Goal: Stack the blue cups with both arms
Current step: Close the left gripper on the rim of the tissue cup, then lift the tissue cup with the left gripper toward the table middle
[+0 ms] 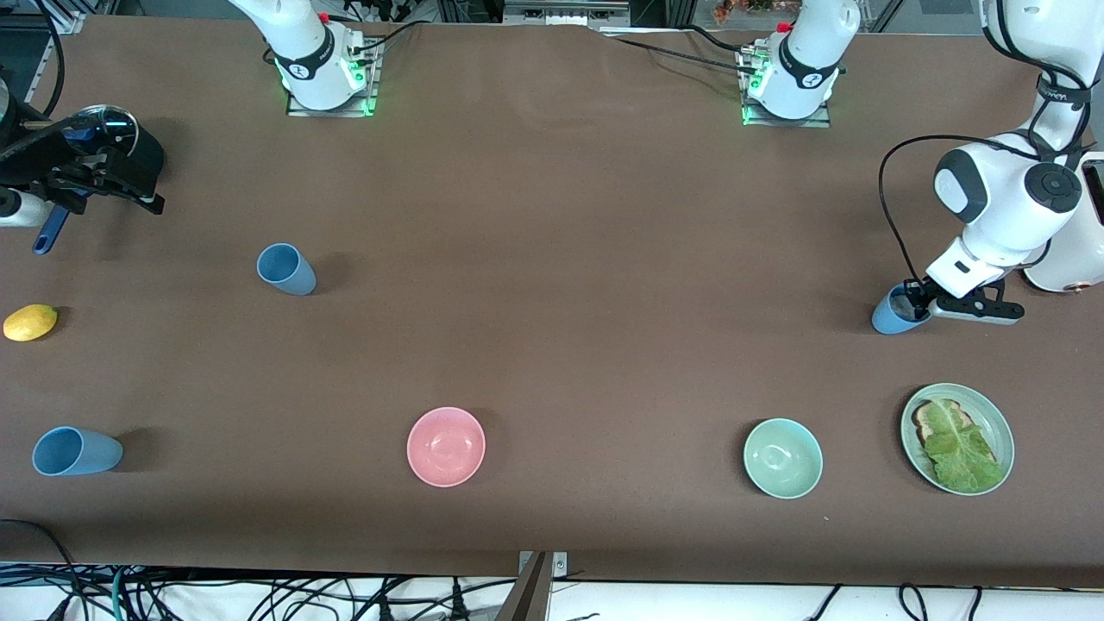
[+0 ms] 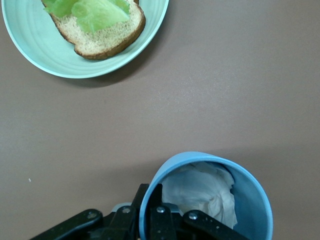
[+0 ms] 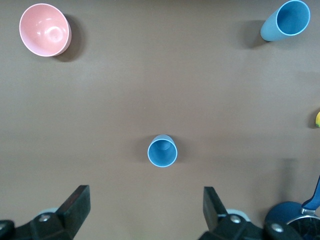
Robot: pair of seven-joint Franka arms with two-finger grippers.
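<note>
Step in hand: first pickup. Left gripper (image 1: 916, 304) fingers clamped on the rim of a light-blue plastic cup (image 1: 893, 312) at the left arm's end of the brown surface (image 1: 552, 259). Right gripper (image 3: 145, 207) waits, fingers apart, above another blue tumbler (image 3: 162, 150). Next: lift, carry toward that tumbler.

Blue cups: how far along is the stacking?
Done: nothing stacked; all three cups stand apart. In hand: the left gripper is shut on the rim of the blue cup at the left arm's end, which has white crumpled stuff inside. The right gripper, open, hangs above the second cup. Left: the third cup, untouched, and all nesting.
</note>
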